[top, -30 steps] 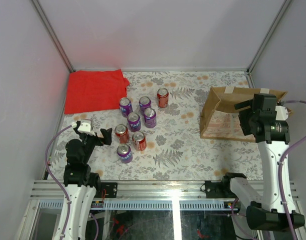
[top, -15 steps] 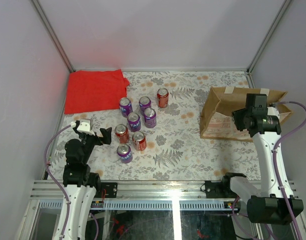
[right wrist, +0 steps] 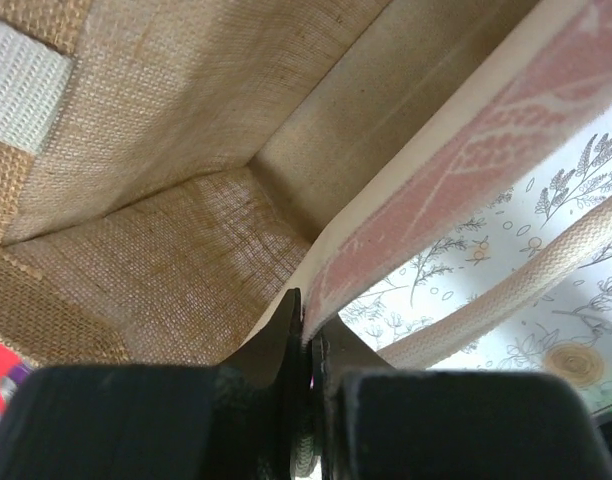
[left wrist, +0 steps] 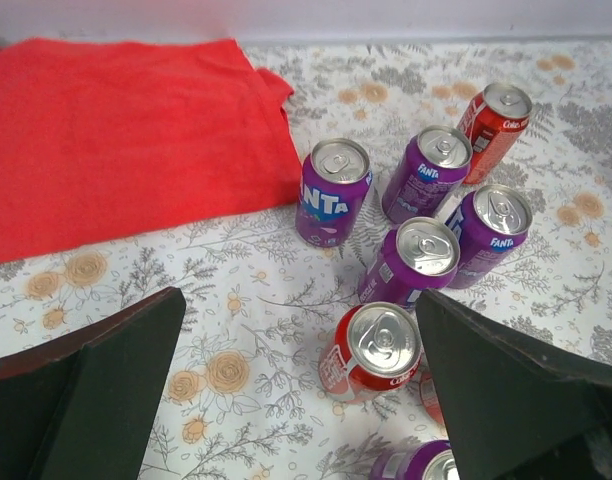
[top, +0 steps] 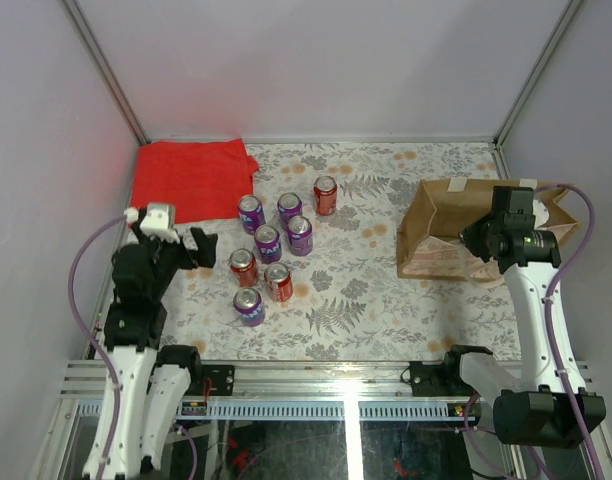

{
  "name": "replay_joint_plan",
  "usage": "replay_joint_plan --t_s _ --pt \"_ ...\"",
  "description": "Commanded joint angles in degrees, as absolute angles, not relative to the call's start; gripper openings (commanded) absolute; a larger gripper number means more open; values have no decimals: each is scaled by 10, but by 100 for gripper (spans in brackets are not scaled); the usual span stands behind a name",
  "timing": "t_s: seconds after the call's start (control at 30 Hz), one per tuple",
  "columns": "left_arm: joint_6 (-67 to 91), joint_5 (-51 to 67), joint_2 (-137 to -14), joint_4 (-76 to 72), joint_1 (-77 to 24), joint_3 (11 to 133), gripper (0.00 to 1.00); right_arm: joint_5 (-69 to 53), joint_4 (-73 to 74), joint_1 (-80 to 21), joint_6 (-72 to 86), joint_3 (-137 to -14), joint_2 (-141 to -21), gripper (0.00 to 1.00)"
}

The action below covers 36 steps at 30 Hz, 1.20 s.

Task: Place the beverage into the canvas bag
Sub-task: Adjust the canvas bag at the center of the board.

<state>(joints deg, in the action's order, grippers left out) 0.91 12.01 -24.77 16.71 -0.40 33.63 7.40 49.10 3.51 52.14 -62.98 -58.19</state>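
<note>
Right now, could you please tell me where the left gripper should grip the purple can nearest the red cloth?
I would grip the purple can across its round side wall, mid-height, coming from the near left: it stands upright with gaps either side, and the left gripper is open.

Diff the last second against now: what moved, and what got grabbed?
The right end effector closed on a side wall of the canvas bag, pinching the fabric at its rim. The bag's mouth has been tugged slightly out of shape. The left arm rose almost straight up, with the left end effector open and empty throughout. The cans and the cloth have not moved.
</note>
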Motion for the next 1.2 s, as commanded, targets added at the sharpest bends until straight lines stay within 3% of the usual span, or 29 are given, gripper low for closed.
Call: replay_joint_plan --t_s 0.0,0.1,0.53,1.17 --pt "19 145 -411 298 -8 462 100 -11 503 36 411 -649 -587 0" --pt "33 192 -492 327 -8 540 100 -37 520 36 368 -660 -593 0" --pt "81 327 -612 323 -29 696 100 -130 603 36 145 -711 -612 0" --pt "102 327 -804 346 -249 911 94 -261 601 -20 6 -727 -590 0"
